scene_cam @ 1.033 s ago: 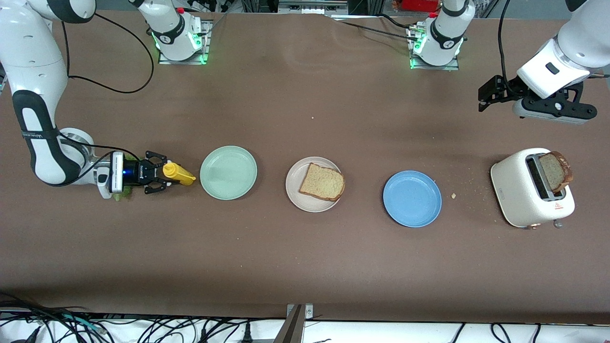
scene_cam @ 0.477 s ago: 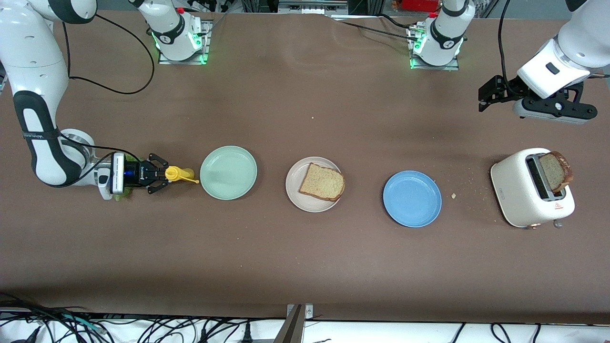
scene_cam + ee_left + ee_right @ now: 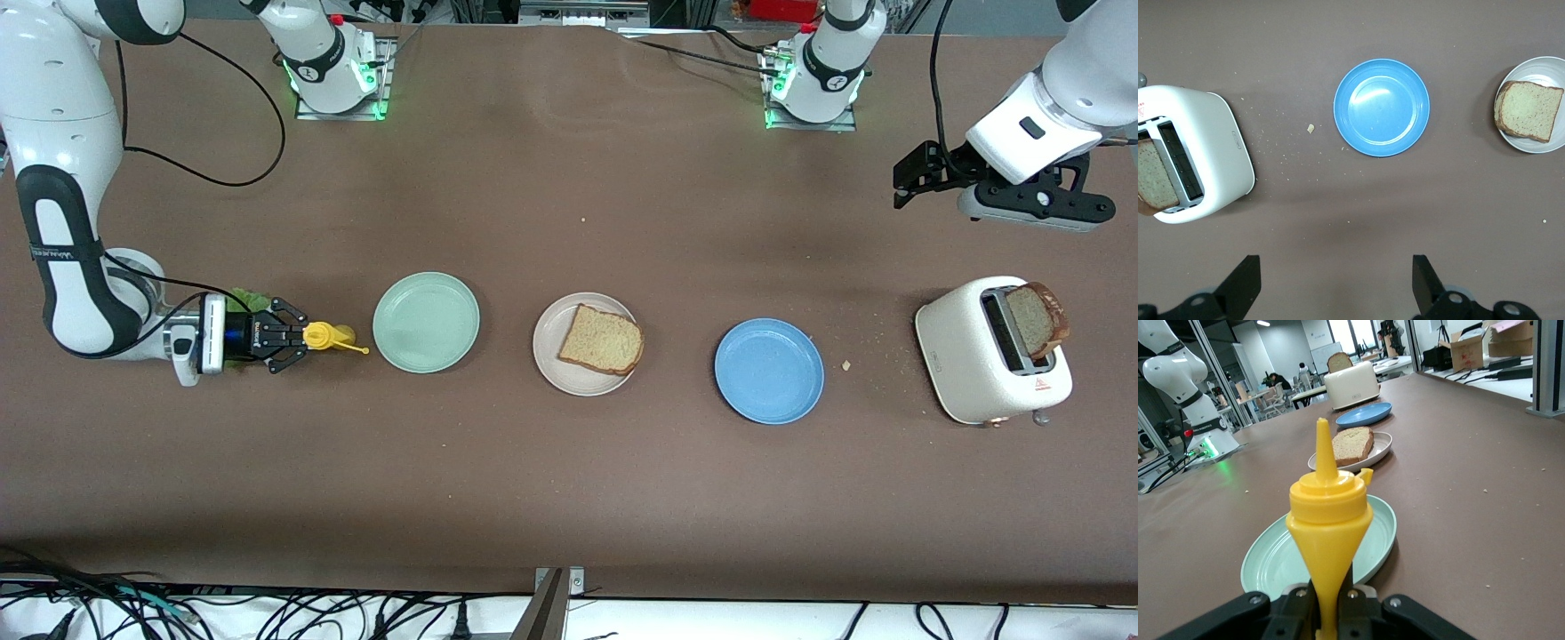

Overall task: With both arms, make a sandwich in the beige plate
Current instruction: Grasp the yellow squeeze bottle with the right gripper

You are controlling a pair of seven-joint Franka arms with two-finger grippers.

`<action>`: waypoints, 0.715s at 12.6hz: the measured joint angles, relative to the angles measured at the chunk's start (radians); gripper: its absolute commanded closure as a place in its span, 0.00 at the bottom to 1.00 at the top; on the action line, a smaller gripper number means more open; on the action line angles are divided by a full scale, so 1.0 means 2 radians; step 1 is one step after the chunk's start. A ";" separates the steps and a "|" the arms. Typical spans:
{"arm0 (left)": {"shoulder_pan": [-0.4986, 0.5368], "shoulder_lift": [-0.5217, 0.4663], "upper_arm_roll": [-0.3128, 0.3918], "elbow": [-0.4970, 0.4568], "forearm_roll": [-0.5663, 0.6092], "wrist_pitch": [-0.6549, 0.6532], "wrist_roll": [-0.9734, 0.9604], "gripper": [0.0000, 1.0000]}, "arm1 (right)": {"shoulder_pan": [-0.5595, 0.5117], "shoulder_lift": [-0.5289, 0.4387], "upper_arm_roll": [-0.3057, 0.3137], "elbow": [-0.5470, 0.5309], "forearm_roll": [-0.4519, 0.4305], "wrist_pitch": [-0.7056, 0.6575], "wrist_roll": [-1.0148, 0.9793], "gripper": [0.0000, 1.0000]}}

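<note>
The beige plate (image 3: 549, 357) sits mid-table with one brown bread slice (image 3: 602, 340) on it; the right wrist view shows the same slice (image 3: 1351, 445). A second slice (image 3: 1036, 318) stands in the white toaster (image 3: 978, 356). A bit of green lettuce (image 3: 250, 299) peeks out beside the right wrist. My right gripper (image 3: 298, 336) is shut on a yellow squeeze bottle (image 3: 322, 336), its nozzle pointing up. The right wrist view shows the bottle (image 3: 1328, 513) pinched thin between the jaws. My left gripper (image 3: 1335, 287) hangs open and empty, high above the table by the toaster.
A blue plate (image 3: 769, 371) lies between the beige plate and the toaster. Crumbs (image 3: 846, 365) are scattered beside the toaster. Both arm bases (image 3: 333, 71) stand along the table edge farthest from the front camera. Cables hang along the nearest edge.
The right gripper closed on the yellow bottle and squeezed its body narrow. The wrist shifted slightly, uncovering lettuce beside it. The left arm has not moved.
</note>
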 measured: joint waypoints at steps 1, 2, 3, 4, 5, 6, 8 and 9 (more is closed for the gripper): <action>0.000 0.000 0.000 0.000 0.000 0.000 0.000 0.00 | 0.001 -0.001 0.000 0.009 -0.009 0.000 0.013 0.91; 0.000 0.000 0.000 0.000 0.000 0.000 0.000 0.00 | 0.003 -0.003 0.000 0.017 -0.020 0.000 0.026 0.91; 0.000 0.000 0.000 0.000 0.000 0.000 0.000 0.00 | 0.005 -0.007 0.000 0.023 -0.031 0.004 0.042 0.91; 0.000 0.000 0.000 0.000 0.000 0.000 0.000 0.00 | 0.007 -0.014 0.000 0.028 -0.046 0.012 0.062 0.91; 0.000 0.000 0.000 0.000 0.000 0.000 0.000 0.00 | 0.009 -0.023 0.000 0.031 -0.060 0.018 0.082 0.91; 0.000 0.000 0.000 0.000 0.000 0.000 0.000 0.00 | 0.012 -0.032 0.000 0.034 -0.074 0.022 0.104 0.91; 0.000 0.000 0.002 0.000 0.000 0.000 0.000 0.00 | 0.020 -0.044 0.000 0.041 -0.098 0.025 0.142 0.91; 0.000 0.000 0.002 0.000 0.000 0.000 0.000 0.00 | 0.024 -0.047 0.000 0.044 -0.107 0.028 0.158 0.91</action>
